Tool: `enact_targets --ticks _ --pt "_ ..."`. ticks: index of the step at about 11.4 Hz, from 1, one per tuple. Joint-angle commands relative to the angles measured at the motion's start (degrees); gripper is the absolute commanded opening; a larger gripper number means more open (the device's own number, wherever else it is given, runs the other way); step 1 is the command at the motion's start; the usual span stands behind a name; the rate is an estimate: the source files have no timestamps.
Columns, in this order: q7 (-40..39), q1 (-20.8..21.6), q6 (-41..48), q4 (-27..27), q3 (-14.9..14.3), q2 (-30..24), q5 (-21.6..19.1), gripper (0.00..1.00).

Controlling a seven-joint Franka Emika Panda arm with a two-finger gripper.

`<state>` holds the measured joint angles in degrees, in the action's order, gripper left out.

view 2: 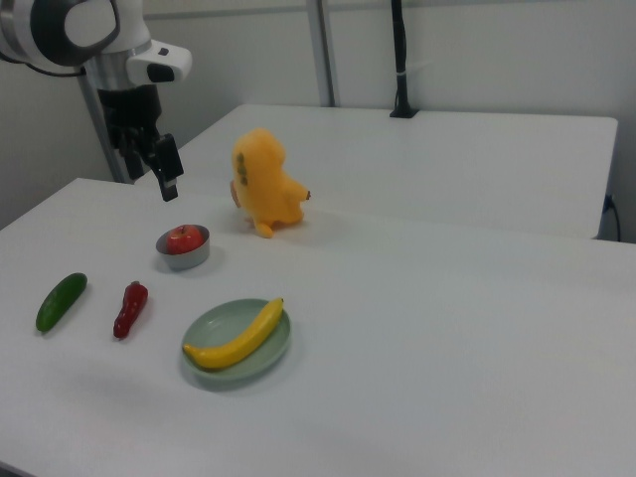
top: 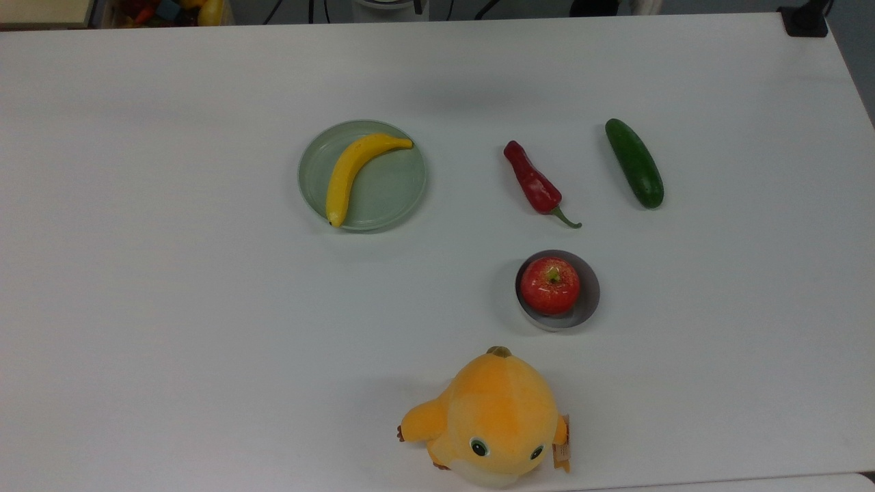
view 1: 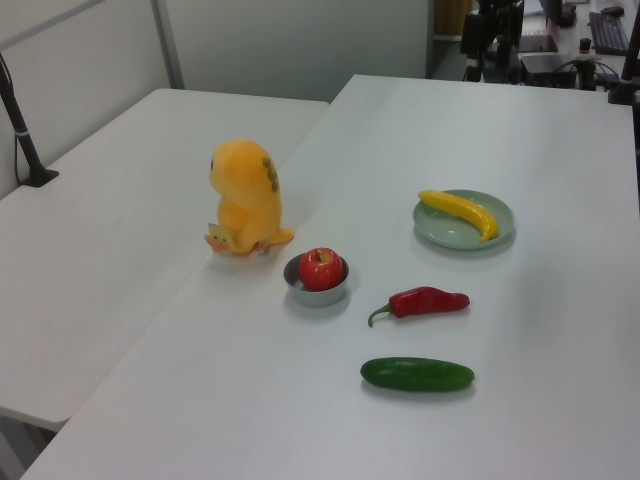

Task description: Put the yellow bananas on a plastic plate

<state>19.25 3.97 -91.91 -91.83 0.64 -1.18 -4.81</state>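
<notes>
The yellow banana (top: 355, 174) lies on the pale green plastic plate (top: 393, 195), its dark tip at the rim nearest the top view's bottom. The left view has the banana (view 1: 460, 213) on the plate (view 1: 440, 232) at mid right. In the right view the banana (view 2: 238, 338) rests on the plate (view 2: 266, 363) near the table's front. My gripper (view 2: 149, 174) hangs high above the table at the right view's upper left, well apart from the plate, open with nothing between its fingers.
A red pepper (top: 536, 183) and a green cucumber (top: 634, 162) lie to the top view's right of the plate. A red apple (top: 550, 285) sits in a grey metal bowl (top: 589, 304). An orange-yellow plush toy (top: 495, 420) stands near the top view's bottom edge.
</notes>
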Motion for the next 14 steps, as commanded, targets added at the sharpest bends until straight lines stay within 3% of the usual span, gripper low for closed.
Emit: enact_targets --ticks 1,4,14 --pt "-10.92 1.83 -1.25 -1.6 -1.44 -0.41 0.85 1.0" --pt "-22.74 1.66 -7.47 -1.6 -2.57 0.38 0.85 1.0" --pt "-23.11 1.92 -7.85 -2.04 -3.54 0.12 0.77 1.0"
